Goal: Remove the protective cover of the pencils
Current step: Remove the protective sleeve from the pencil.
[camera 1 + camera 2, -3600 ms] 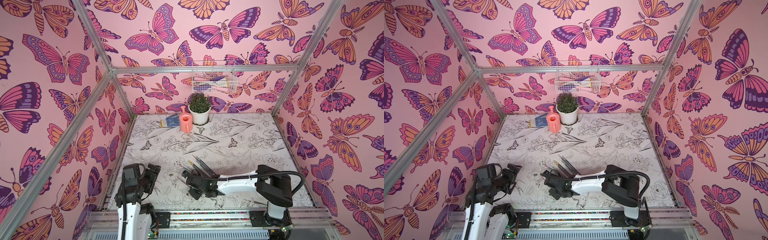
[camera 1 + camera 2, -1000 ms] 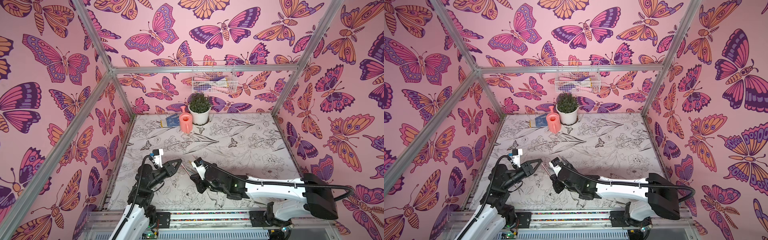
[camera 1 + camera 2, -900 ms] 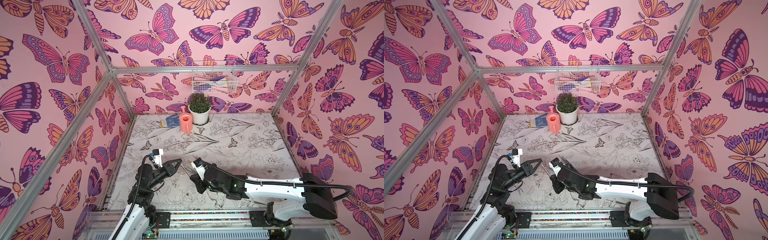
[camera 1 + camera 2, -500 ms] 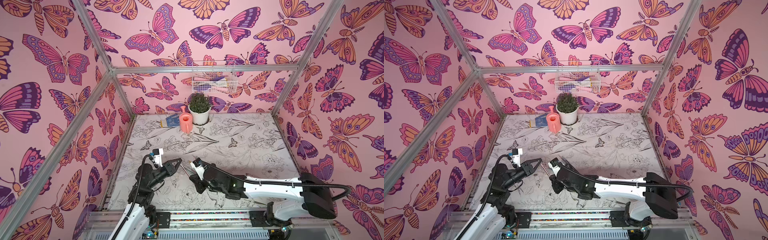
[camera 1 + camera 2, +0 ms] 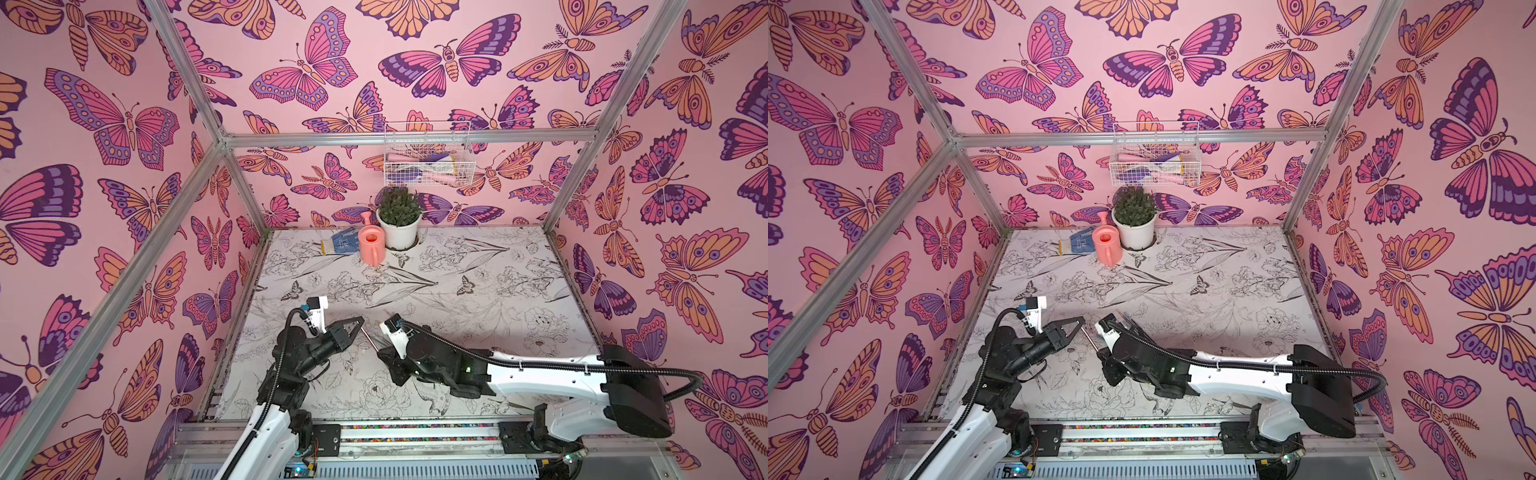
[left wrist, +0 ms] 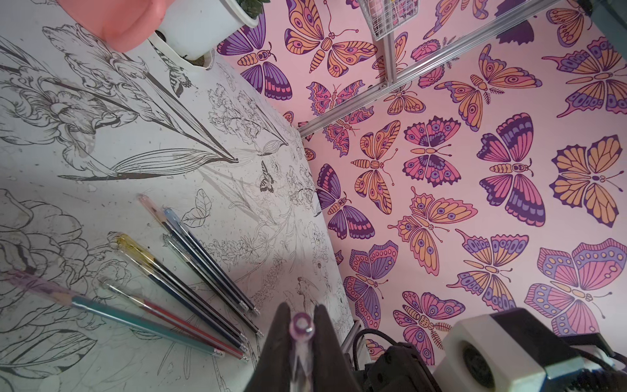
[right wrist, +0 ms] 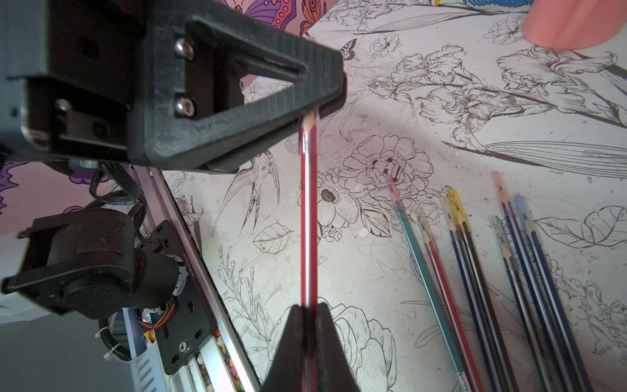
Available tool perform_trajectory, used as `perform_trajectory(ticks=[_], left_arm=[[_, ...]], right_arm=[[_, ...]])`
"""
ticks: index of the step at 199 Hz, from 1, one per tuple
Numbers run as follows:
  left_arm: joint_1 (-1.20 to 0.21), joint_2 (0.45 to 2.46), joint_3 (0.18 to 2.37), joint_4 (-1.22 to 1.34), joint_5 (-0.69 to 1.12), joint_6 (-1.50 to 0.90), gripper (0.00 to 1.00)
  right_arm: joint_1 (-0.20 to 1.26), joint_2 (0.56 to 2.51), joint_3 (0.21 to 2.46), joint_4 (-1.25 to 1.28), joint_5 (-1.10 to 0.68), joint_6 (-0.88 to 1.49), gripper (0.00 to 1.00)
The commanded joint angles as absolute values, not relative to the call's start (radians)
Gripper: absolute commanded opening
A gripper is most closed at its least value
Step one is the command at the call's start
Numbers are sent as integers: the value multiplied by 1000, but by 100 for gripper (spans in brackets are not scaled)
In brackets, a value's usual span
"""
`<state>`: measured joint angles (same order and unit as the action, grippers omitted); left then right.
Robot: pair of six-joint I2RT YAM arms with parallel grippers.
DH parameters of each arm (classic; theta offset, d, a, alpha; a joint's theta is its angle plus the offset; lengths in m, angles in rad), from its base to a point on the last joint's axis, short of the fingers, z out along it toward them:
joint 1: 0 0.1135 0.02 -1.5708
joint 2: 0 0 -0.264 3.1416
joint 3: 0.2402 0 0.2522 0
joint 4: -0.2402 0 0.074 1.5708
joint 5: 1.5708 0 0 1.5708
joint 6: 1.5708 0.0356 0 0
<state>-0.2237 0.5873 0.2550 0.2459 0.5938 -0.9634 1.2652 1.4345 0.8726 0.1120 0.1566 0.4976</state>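
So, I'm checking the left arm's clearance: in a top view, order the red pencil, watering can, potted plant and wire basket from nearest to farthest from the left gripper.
1. red pencil: capped end clamped in the left gripper.
2. watering can: far end, ahead of the gripper.
3. potted plant: just behind the can, to its right.
4. wire basket: hung high, beyond the plant.

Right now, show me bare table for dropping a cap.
Free: the table's middle, from the watering can to the left gripper and right gripper; also its right side. Crowded: around the held red pencil and the loose pencils.
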Motion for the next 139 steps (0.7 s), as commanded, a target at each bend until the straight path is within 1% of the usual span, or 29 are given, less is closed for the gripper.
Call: perform_trajectory(ticks=[1,139], left_arm=[[-227,601,244,268,579,-954,3],[-227,545,212,263,452,-1020,2]], right_arm=[[1264,1437,899,127,152,497,0],[1264,1399,861,138,124,503,0]])
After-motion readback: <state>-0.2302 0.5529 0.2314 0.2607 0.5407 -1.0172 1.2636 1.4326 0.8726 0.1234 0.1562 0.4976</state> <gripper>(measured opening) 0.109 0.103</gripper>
